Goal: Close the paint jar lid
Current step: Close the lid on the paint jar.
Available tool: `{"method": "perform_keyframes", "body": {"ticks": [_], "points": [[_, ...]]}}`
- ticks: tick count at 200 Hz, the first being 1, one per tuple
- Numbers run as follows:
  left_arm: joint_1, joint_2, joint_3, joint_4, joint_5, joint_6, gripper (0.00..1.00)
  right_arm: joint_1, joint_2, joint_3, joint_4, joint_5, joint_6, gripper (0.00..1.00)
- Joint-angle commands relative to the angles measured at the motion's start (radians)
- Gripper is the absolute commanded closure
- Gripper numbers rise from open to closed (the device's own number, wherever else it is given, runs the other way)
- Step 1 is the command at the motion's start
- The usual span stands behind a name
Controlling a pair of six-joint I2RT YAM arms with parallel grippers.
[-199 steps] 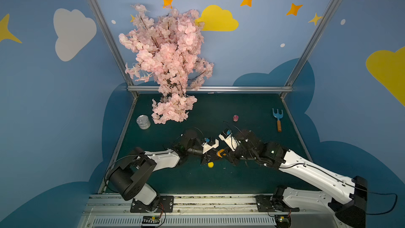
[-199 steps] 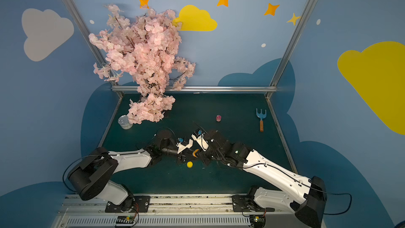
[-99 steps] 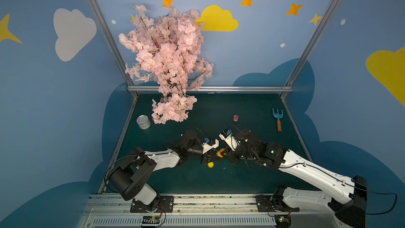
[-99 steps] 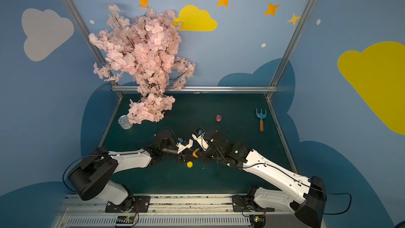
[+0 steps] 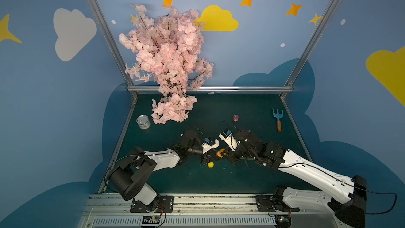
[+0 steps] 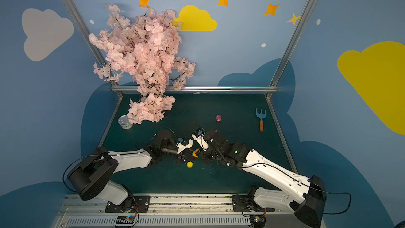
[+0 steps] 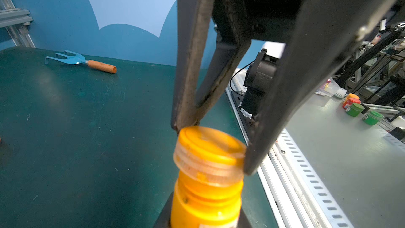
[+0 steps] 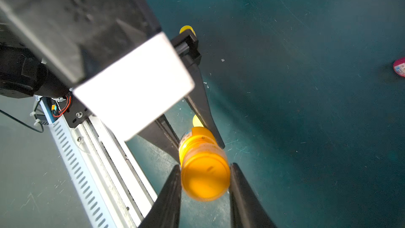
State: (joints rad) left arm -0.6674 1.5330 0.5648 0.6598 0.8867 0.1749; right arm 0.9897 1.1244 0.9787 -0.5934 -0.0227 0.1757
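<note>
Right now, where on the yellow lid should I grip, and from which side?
Grip the yellow lid across its rim, coming straight down: it seems to lie flat on the mat, a low round disc with little side wall to catch from the side.

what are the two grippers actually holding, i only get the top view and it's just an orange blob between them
Observer: One orange paint jar. The right wrist view shows the right gripper shut on its translucent end, a finger against each side.
Operator: and the left one
Observer: In that same view the left gripper pinches the opposite, opaque end, its two fingers flanking it.
Operator: can you see threads anywhere
Observer: The left wrist view shows a ribbed clear band at the end the right gripper pinches. I cannot tell whether the lid is fully seated.
</note>
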Motion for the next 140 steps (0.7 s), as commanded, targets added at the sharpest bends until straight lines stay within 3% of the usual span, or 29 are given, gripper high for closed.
{"method": "perform_keyframes", "body": {"ticks": [1, 140], "points": [[0.004, -0.01, 0.021, 0.003, 0.013, 0.001, 0.75, -0.004, 0.005, -0.018, 0.014, -0.027, 0.005, 0.7], [0.005, -0.01, 0.021, 0.003, -0.002, 0.0, 0.76, -0.003, -0.053, -0.068, 0.025, -0.069, 0.037, 0.71]]}}
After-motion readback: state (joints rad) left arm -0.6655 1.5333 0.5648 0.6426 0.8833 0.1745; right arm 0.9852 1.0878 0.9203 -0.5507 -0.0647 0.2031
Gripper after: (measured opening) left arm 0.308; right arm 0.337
